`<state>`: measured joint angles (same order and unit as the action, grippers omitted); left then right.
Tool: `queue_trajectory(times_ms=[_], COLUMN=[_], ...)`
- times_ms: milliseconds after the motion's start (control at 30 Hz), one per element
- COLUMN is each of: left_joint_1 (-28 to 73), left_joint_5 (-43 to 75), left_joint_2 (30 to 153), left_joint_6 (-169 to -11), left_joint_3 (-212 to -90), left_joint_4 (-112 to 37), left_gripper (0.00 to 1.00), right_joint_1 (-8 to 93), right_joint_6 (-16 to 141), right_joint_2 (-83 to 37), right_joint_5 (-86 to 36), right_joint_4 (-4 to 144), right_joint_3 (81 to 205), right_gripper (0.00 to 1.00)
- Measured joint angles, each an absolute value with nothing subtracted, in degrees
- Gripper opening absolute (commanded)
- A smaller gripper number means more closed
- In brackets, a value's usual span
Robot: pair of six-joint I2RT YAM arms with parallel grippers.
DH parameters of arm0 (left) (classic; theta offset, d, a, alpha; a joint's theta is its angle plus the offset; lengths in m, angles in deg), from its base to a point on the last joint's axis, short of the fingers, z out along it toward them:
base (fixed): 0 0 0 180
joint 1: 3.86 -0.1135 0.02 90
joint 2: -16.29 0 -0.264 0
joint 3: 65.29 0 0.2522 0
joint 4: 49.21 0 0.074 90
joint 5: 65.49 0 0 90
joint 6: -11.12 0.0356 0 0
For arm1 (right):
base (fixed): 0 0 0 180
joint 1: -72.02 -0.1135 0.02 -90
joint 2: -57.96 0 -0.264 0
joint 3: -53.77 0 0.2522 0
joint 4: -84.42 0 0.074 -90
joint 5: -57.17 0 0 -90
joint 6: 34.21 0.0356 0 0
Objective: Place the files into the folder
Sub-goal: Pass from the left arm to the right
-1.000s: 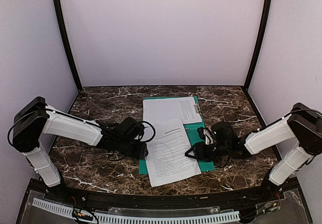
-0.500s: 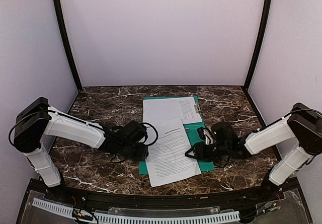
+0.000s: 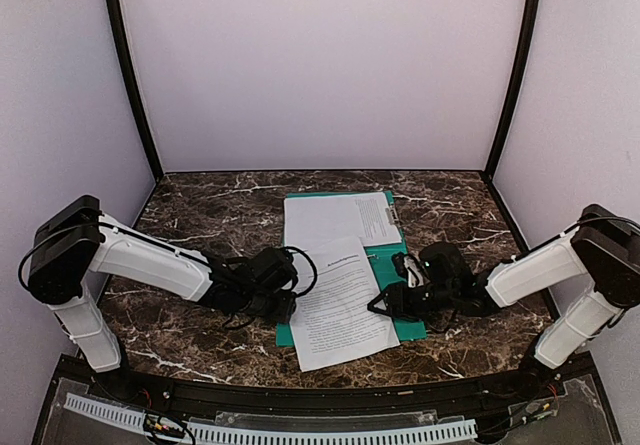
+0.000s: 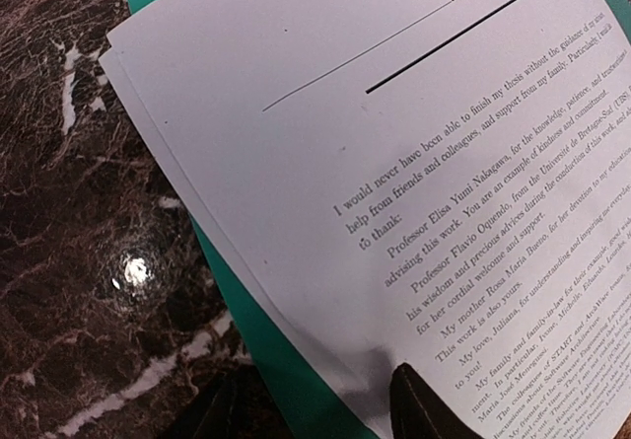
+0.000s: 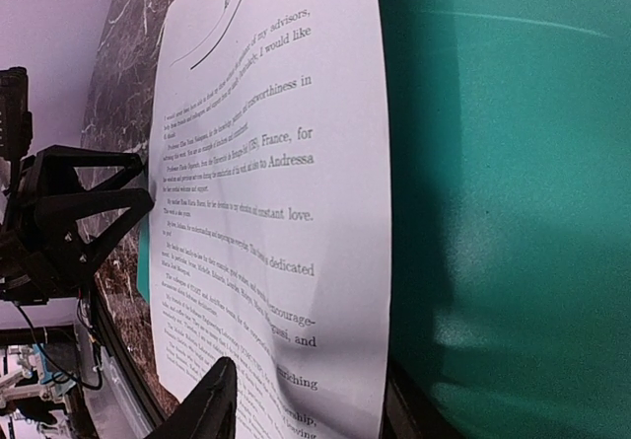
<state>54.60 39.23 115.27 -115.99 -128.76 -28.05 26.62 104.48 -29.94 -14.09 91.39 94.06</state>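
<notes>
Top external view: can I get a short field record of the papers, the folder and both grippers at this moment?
folder: thin, flat, teal-green plastic, lying mid-table on the dark marble table
far sheet: white printed paper, square on the folder's far half
near sheet: white printed paper, skewed, overhanging the folder's near edge
left gripper: open, at the near sheet's left edge
right gripper: open, at the near sheet's right edge
status: near sheet not yet squared on the folder
</notes>
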Motion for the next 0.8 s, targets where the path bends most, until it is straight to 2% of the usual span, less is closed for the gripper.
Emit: queue_trajectory(times_ms=[333,800], left_joint_1=[55.0,55.6], left_joint_5=[40.3,42.8], left_joint_2=[115.3,116.0], left_joint_6=[-115.9,-115.3], left_joint_3=[-128.7,-128.5], left_joint_4=[-28.0,-28.0], left_gripper=[0.53,0.48], right_joint_1=[26.1,26.4], right_joint_6=[104.0,103.8], right_joint_2=[-31.0,-32.6], right_joint_5=[-14.7,-14.3], right_joint_4=[90.1,90.0], right_joint_3=[95.8,97.6], right_gripper=[0.45,0.44])
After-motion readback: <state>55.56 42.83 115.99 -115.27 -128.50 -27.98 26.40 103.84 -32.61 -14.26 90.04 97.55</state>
